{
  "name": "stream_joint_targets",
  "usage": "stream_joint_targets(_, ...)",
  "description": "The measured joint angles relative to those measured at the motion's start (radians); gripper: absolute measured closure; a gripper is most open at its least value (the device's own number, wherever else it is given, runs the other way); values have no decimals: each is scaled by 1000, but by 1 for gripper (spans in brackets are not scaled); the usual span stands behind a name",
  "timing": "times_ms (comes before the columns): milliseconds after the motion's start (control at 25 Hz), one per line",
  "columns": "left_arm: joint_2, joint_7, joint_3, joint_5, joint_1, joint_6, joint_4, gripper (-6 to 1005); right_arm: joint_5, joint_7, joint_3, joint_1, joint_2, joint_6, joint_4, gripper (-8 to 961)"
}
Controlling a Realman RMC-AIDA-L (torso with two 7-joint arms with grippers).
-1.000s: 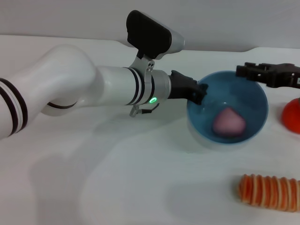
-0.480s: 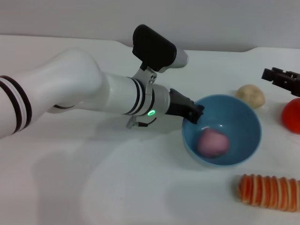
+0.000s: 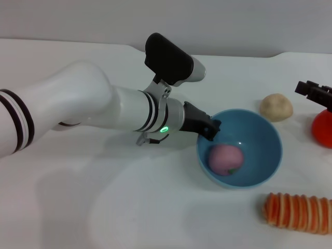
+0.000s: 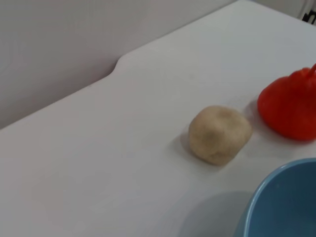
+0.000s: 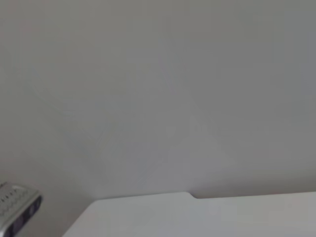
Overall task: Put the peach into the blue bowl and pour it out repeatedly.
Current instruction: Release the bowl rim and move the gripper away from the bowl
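Observation:
The blue bowl stands near upright on the white table, right of centre in the head view. The pink peach lies inside it, towards the left wall. My left gripper is shut on the bowl's left rim, with its black fingers over the edge. A piece of the bowl's rim also shows in the left wrist view. My right gripper hangs at the far right, away from the bowl, just above the red fruit.
A beige lumpy round thing lies behind the bowl; it also shows in the left wrist view. A bright red fruit is at the right edge. An orange ribbed roll lies in front of the bowl.
My left gripper has brought the bowl down and towards me, from tilted to near upright. The peach rolled to the bowl's left side. My right gripper has drawn back to the right.

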State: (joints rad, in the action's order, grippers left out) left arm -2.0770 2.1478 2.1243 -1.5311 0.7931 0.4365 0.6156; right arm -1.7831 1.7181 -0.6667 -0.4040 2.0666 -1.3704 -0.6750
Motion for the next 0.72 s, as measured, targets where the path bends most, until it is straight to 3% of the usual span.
stream_joint_targets(400,0,6,7,0,-13,-15,-3,991,8,-2,1,3,0,-2,16,551)
stream_joint_targets(600,7,8,-12,4,-33,-20,26,799,14,-35,2,9,0,-3,16,515)
stream_joint_targets(680,10,8,-27,2,-46,-30,49,562,39,-77,5,19,1,-4,15,501)
stream_joint_targets(720,12,5,-41,-1,-56,-40,65,527,57,-100,7,26,1,-4,15,493)
